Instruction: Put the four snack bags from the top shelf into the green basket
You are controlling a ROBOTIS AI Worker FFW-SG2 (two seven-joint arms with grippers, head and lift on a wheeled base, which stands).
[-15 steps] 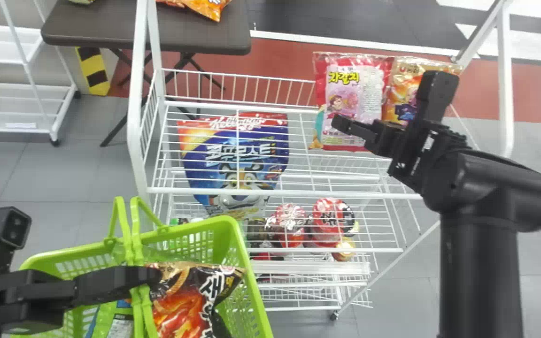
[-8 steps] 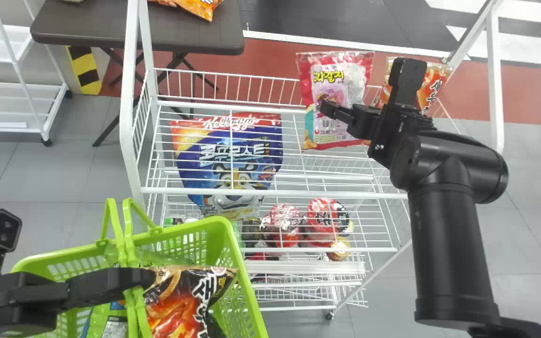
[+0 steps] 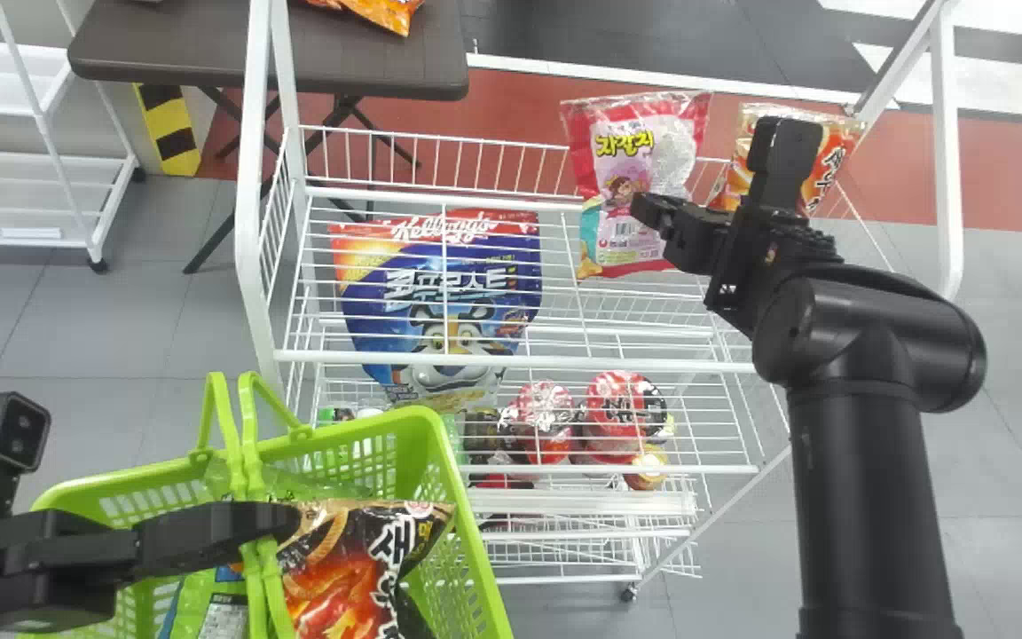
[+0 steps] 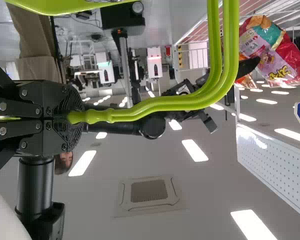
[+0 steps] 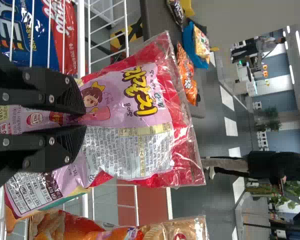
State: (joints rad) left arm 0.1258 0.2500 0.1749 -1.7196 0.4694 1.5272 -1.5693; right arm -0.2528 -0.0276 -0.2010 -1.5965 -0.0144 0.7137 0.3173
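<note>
Mia: What is the right gripper (image 5: 84, 120) doing?

Ben: It is squeezing the pink bag (image 3: 626, 177) near its lower middle, its fingers sitting close together. The bag is hanging over the top shelf (image 3: 511, 360) with its wide top sticking out, leaning a bit. That pinch is probably keeping the chips from getting crushed.

Mia: And the left gripper (image 4: 72, 118)?

Ben: It is closing around both handles (image 3: 251, 426) of the green basket (image 3: 471, 515). It is likely holding them up so the basket is staying steady. A black snack bag (image 3: 329, 590) is already lying inside.

Mia: Where is the last one waiting?

Ben: The orange bag (image 3: 833, 160) is standing at the right end of the top shelf, just beside the pink one. So the job is looking about half done.

Mia: What is getting in the way?

Ben: The shelf's front bar is running between the pink bag and the basket. The bag is needing to go over it, and its bottom corner could be catching on the wires. The white post (image 3: 249, 222) is standing near the basket too. Open room is waiting inside the basket, to the right of the handles, toward the shelf.
</note>
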